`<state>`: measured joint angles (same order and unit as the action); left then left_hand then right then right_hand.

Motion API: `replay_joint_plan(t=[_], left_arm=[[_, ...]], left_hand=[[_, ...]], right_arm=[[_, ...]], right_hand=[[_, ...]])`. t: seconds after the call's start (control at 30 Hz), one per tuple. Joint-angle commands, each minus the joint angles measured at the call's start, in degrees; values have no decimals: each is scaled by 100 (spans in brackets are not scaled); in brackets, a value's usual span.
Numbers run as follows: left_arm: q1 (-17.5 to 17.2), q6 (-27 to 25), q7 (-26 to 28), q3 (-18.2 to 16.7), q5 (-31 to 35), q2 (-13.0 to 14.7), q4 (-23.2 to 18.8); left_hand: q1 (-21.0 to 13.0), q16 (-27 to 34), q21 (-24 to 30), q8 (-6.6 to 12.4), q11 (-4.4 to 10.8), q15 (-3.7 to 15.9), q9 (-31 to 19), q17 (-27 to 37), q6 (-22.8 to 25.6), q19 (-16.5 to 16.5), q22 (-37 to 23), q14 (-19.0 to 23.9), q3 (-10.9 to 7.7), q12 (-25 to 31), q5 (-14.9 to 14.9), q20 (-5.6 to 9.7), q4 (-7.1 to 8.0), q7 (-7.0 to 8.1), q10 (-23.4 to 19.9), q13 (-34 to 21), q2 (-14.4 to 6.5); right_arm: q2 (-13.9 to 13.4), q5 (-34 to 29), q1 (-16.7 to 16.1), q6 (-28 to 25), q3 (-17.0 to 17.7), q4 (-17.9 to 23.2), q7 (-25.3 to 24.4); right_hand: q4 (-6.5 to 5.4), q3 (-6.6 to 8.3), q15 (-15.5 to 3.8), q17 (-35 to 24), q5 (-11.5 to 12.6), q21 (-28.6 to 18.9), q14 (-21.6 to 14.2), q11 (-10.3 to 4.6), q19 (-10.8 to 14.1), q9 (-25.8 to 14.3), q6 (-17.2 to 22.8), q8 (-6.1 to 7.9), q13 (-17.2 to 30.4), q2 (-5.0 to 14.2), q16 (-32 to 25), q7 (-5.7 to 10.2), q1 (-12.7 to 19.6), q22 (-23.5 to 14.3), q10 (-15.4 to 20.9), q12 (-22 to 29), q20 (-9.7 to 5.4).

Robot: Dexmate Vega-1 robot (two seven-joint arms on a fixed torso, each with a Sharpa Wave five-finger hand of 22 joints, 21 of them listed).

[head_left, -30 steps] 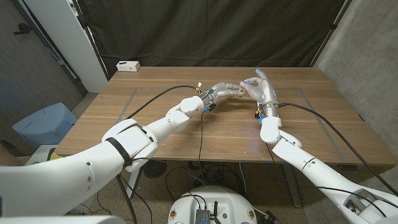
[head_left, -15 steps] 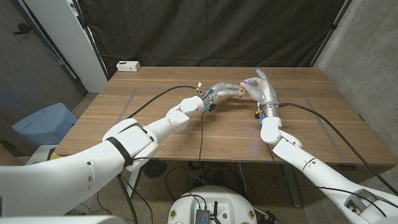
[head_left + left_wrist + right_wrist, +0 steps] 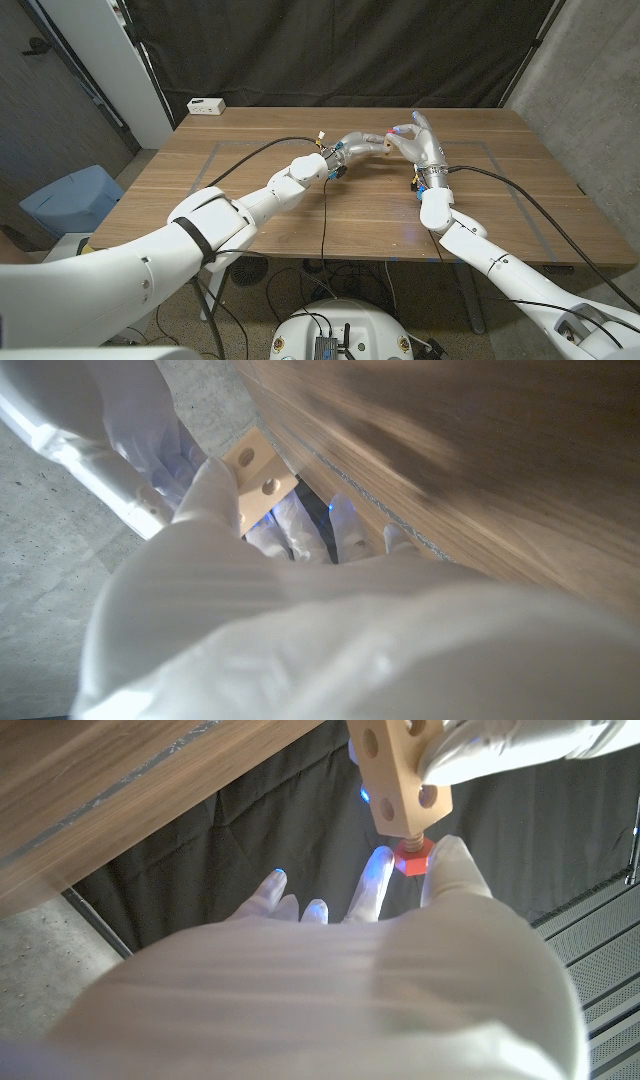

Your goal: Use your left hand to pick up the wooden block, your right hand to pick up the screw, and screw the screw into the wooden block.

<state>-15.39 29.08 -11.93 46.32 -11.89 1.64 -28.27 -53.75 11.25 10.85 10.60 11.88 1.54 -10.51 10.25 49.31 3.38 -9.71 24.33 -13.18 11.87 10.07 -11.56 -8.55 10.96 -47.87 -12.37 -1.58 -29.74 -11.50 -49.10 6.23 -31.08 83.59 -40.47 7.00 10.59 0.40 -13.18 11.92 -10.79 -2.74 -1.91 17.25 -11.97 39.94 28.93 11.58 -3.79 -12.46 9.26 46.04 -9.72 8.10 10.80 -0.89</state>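
Our right hand (image 3: 400, 910) pinches the red screw (image 3: 411, 855), its tip seated in the wooden block (image 3: 395, 770) that our left hand (image 3: 362, 143) grips above the table (image 3: 300, 215). We judge the threading step underway; next, we twist the screw squarely.

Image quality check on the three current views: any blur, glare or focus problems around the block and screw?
Head view: evenly lit and sharp, but the wooden block is tiny. Left wrist view: table smeared and out of focus, left robot hand a pale blur, block still readable. Right wrist view: block and red screw crisp, right robot hand soft, blue glow on its fingertips.
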Motion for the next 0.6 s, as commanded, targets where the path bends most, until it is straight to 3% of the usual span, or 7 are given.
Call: replay_joint_plan(t=[0.03, 0.23, 0.6], left_arm=[[-18, 3, 9, 12, 0, 26, -48], [-74, -47, 22, 14, 15, 91, -204], [-33, -29, 47, 14, 46, 113, -168]], left_hand=[[43, 37, 15, 18, 21, -20, -28, 10, 10, 1, -32, 19, -20, 4, 34, -46, 34, -3, 23, -25, -10], [41, 37, 15, 20, 22, -18, -28, 10, 10, 1, -32, 21, -20, 4, 34, -48, 33, -8, 23, -25, -10], [43, 32, 15, 23, 24, -16, -28, 9, 8, 2, -32, 9, -18, 8, 34, -47, 33, -8, 16, -25, -8]], right_arm=[[-42, 86, -1, 69, -9, 2, 161], [-94, 165, -34, 146, 23, 42, 268], [-279, 421, -113, 249, 179, 279, 639]], right_hand=[[-37, -48, 22, -33, 28, 22, 112, 26, -101, -10, -201, -95, 37, -34, 54, -55, -127, -21, -141, -27, 20], [-141, -140, 86, -36, 25, 30, 250, 30, -249, -13, -510, -241, 44, -64, 78, -153, -402, -24, -309, -22, 69], [-248, -254, 202, -38, 27, 57, 561, 169, -574, -2, -973, -493, 49, -116, 129, -340, -750, -23, -612, -28, 245]])
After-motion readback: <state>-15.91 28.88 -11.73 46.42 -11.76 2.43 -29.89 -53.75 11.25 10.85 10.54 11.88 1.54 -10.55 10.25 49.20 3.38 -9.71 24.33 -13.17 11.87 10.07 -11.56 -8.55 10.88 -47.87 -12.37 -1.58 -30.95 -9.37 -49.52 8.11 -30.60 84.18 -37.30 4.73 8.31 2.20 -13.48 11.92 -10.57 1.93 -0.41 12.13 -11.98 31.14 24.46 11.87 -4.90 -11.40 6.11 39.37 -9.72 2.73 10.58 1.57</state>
